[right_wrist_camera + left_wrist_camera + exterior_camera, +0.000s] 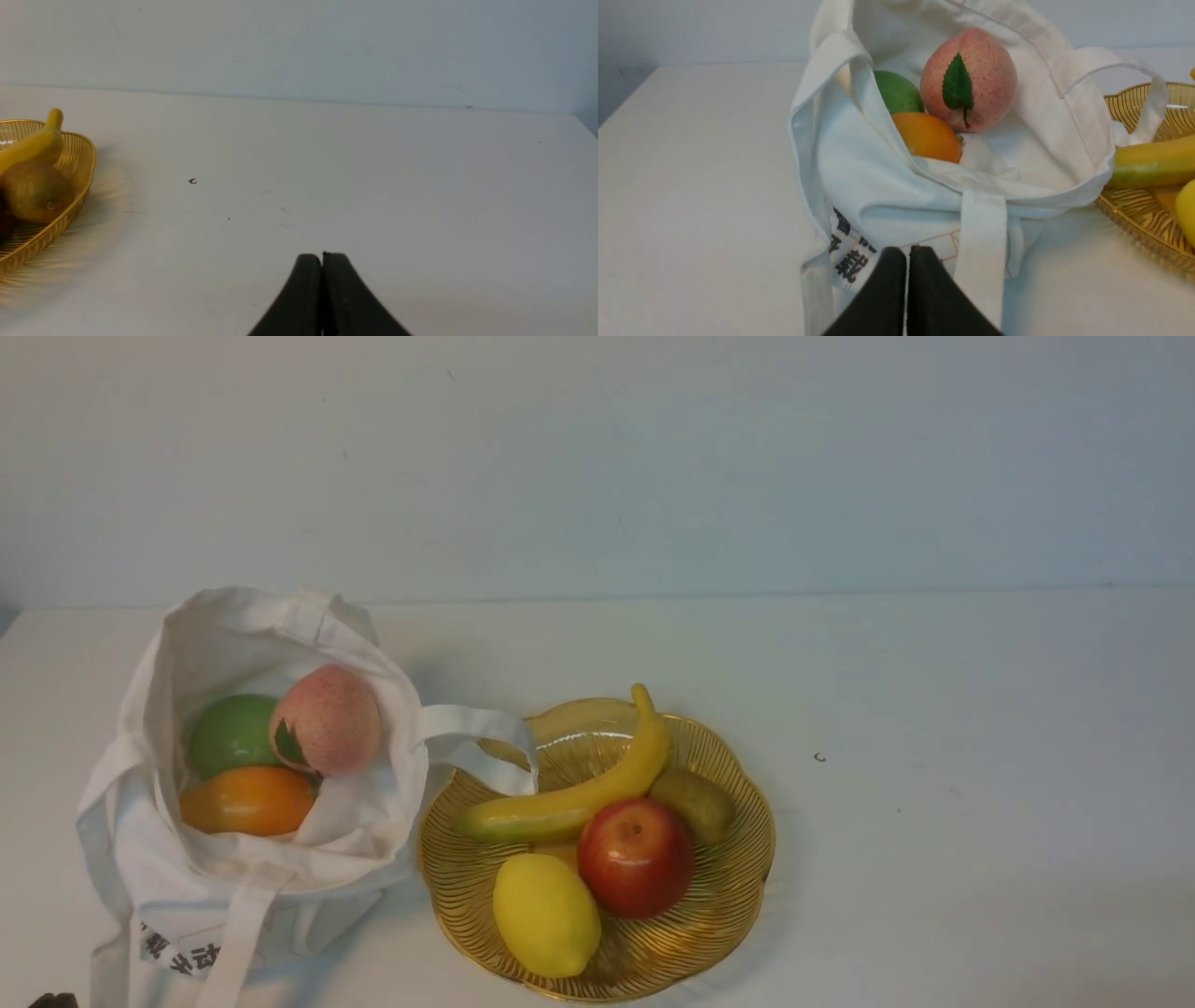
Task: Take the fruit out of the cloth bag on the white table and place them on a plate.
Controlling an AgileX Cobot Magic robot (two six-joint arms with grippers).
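The white desk (934, 709) is noted as broad, flat and rigid, with only a few dark specks on it. On its left part the cloth bag (168, 859) is found slumped with its mouth open; the fabric is judged soft and light, likely to shift or fold if pushed, and one strap (476, 747) is seen draped over the rim of the plate (738, 877), so dragging on it is to be avoided. The plate stands just beside the bag, to its right, and is judged stiff and possibly brittle; its ribbed bed is already occupied by a banana (569, 803), a red apple (635, 857), a lemon (546, 915) and a brownish kiwi-like fruit (695, 801), leaving little free room. Three pieces remain inside the bag: a pink peach (327, 719) resting uppermost, a green fruit (229, 735) behind it and an orange fruit (247, 800) nearest the front wall. All are judged smooth, hard-skinned, light and prone to slip or roll; each is best taken across its widest middle, and the peach, being highest and least covered by cloth, is judged the easiest to reach. The left hand (906, 261) is observed closed and empty, hanging near the printed front of the bag. The right hand (321, 266) is likewise closed and empty, above bare desk well apart from the plate.
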